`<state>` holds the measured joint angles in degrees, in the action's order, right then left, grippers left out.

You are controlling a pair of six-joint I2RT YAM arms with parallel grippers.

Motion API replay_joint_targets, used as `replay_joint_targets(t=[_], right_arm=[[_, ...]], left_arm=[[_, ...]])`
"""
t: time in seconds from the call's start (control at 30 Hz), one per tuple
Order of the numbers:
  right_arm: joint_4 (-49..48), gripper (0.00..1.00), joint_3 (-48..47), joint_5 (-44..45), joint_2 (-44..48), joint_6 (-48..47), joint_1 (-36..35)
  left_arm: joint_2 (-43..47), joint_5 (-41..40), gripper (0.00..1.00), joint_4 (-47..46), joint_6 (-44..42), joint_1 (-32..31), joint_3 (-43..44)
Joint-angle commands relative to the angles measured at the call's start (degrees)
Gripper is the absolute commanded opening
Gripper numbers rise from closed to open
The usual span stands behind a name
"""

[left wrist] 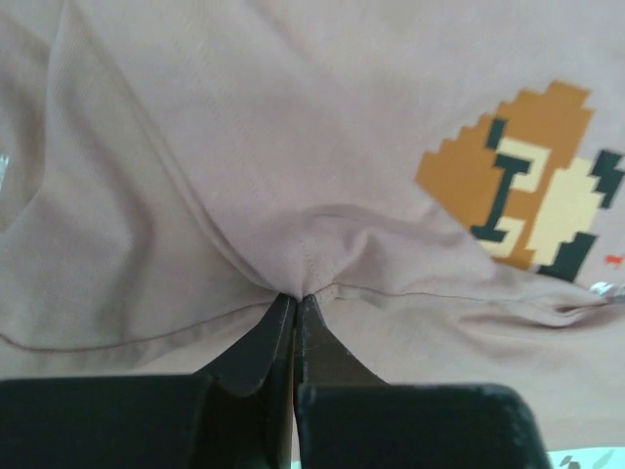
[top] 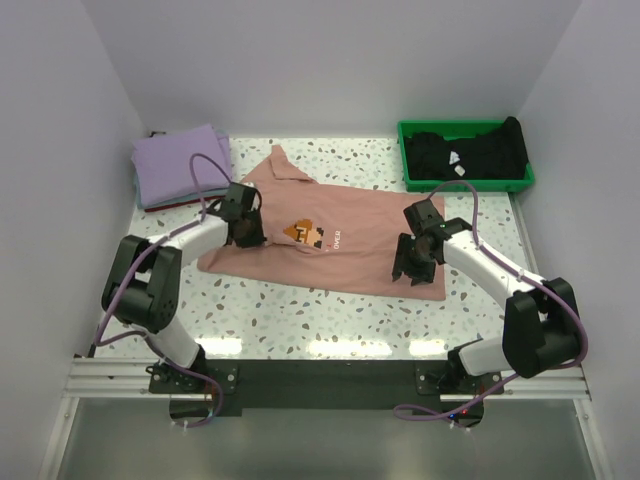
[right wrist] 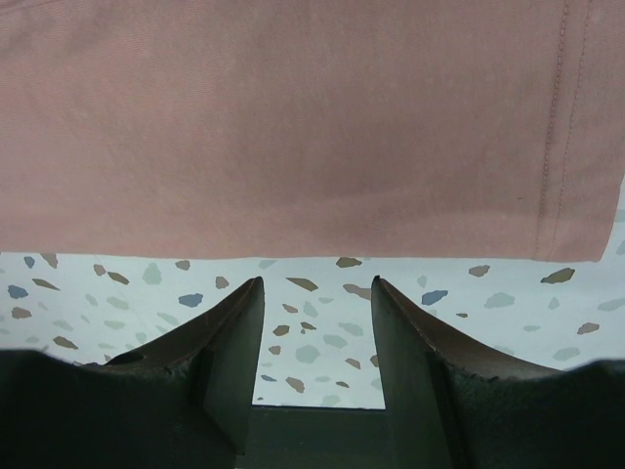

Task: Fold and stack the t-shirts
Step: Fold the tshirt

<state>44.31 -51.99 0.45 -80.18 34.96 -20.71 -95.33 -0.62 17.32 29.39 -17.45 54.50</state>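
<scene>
The salmon-pink t-shirt point(top: 350, 240) with a brown-orange chest print point(top: 305, 232) lies spread on the speckled table. My left gripper point(top: 243, 232) is shut on a pinch of its cloth near the left side; in the left wrist view the fabric point(left wrist: 293, 176) puckers at my gripper's tips point(left wrist: 296, 296). My right gripper point(top: 412, 266) is open and empty at the shirt's near right edge; in the right wrist view it point(right wrist: 317, 283) stands just short of the hem point(right wrist: 293, 234). A folded lavender t-shirt point(top: 180, 163) lies at the back left. A black t-shirt point(top: 465, 152) lies in the tray.
A green plastic tray point(top: 523, 181) stands at the back right. White walls close in the table on three sides. Bare speckled tabletop point(top: 330, 315) shows between the shirt and the arm bases.
</scene>
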Motion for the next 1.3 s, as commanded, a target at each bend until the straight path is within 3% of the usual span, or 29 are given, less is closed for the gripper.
replay_joint_targets(t=[0.0, 0.37, 1.0, 1.1, 1.13, 1.23, 1.27], right_arm=[[0.6, 0.51, 0.0, 0.3, 1.3, 0.4, -0.1], [0.9, 0.51, 0.6, 0.5, 1.4, 0.3, 0.0], [0.3, 0.51, 0.7, 0.3, -0.1, 0.2, -0.1], [0.3, 0.51, 0.7, 0.3, -0.5, 0.0, -0.1], [0.4, 0.51, 0.7, 0.3, -0.6, 0.0, 0.0], [0.2, 0.51, 0.6, 0.3, -1.0, 0.0, -0.1], [0.1, 0.51, 0.6, 0.2, -1.4, 0.0, -0.1]], left_arm=[[-1.3, 0.4, 0.0, -1.7, 0.1, -1.3, 6.5], [-10.5, 5.1, 0.0, -3.3, -2.4, -4.9, 17.4], [-21.4, 1.3, 0.0, 1.8, -8.0, -7.9, 30.0], [-22.7, 0.8, 0.23, 3.0, -8.6, -8.0, 31.7], [-22.5, 0.8, 0.41, 3.0, -8.6, -8.0, 32.0], [-19.5, -1.6, 0.64, 2.5, -8.1, -8.1, 31.2], [-18.6, -2.9, 0.67, 2.3, -7.6, -8.1, 30.8]])
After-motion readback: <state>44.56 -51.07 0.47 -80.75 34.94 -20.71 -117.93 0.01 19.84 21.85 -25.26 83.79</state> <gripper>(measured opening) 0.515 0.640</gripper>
